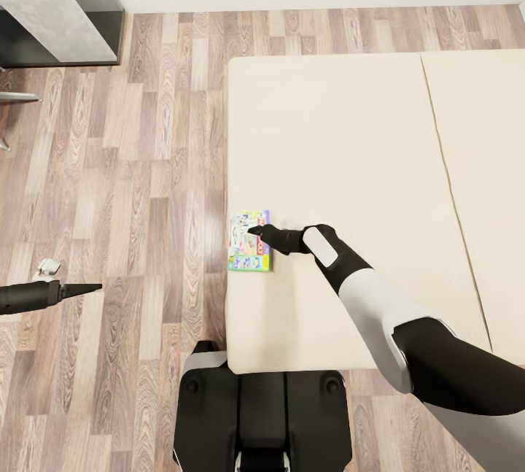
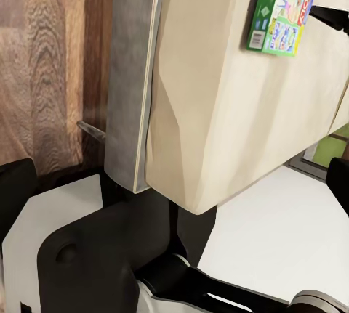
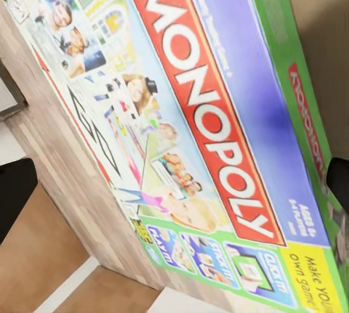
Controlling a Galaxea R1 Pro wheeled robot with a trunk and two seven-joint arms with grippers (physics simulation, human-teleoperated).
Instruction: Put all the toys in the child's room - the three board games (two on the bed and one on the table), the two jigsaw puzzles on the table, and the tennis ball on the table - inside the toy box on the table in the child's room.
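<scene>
From the head view the board game point(image 1: 249, 241) lies at the bed point(image 1: 350, 165) edge, long axis along that edge, right gripper point(image 1: 257, 230) over it, finger spread untellable, left gripper point(image 1: 86, 288) farther; the left wrist view shows it wholly on the bed; the right wrist view shows its cover point(image 3: 203, 110) close.
</scene>
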